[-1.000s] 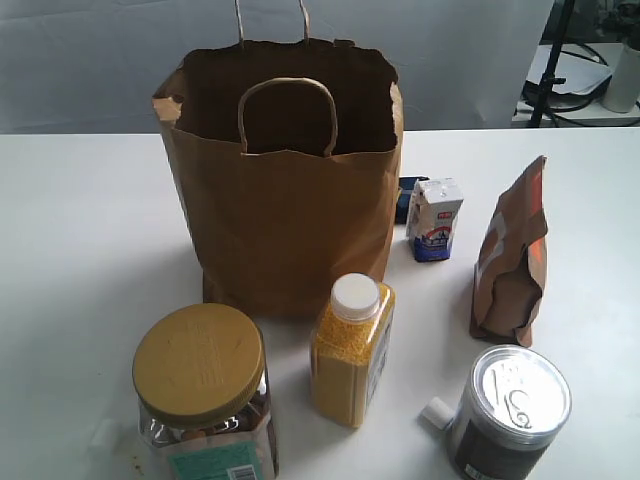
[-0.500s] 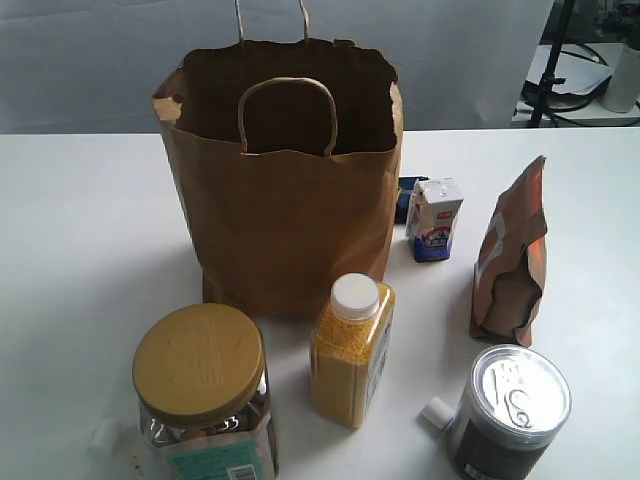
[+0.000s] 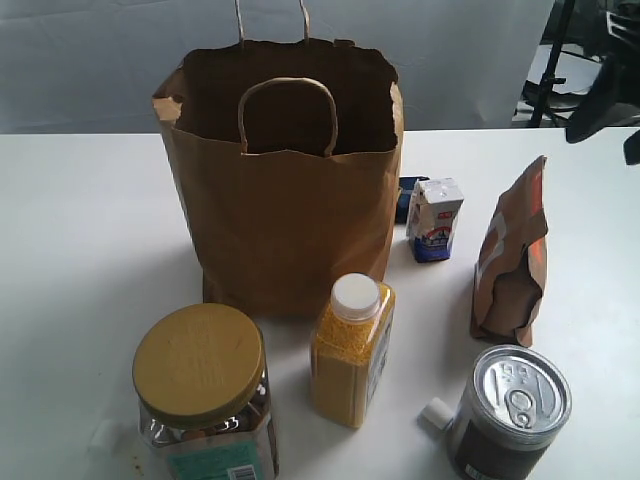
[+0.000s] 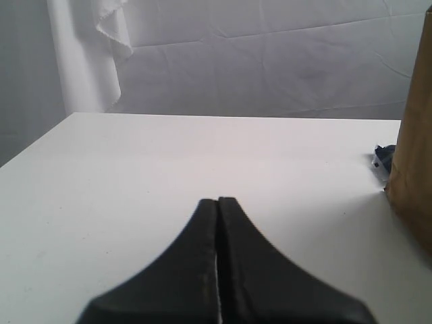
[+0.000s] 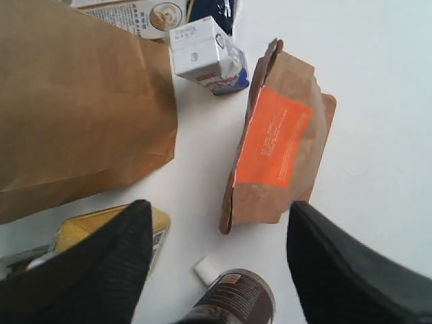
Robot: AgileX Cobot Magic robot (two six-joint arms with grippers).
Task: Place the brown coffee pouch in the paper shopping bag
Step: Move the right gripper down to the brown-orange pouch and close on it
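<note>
The brown coffee pouch [image 3: 510, 262] stands upright on the white table, right of the paper shopping bag [image 3: 285, 200]. In the right wrist view the pouch [image 5: 277, 138] shows its orange patch. My right gripper [image 5: 219, 206] hangs open above it with nothing between the fingers. A dark part of the right arm [image 3: 603, 98] shows at the upper right edge of the exterior view. The bag stands open with its loop handles up. My left gripper [image 4: 217, 201] is shut and empty, low over bare table beside the bag's wall [image 4: 415, 169]. It is out of the exterior view.
A white-and-blue carton [image 3: 435, 218] stands between bag and pouch, with a dark blue item [image 3: 408, 190] behind it. In front are a yellow bottle [image 3: 352, 350], a gold-lidded jar [image 3: 200, 385], a pull-tab can [image 3: 508, 410] and a small white cap [image 3: 436, 413].
A dark part of the right arm has come into the exterior view at the upper right edge. The objects on the table have not moved.
</note>
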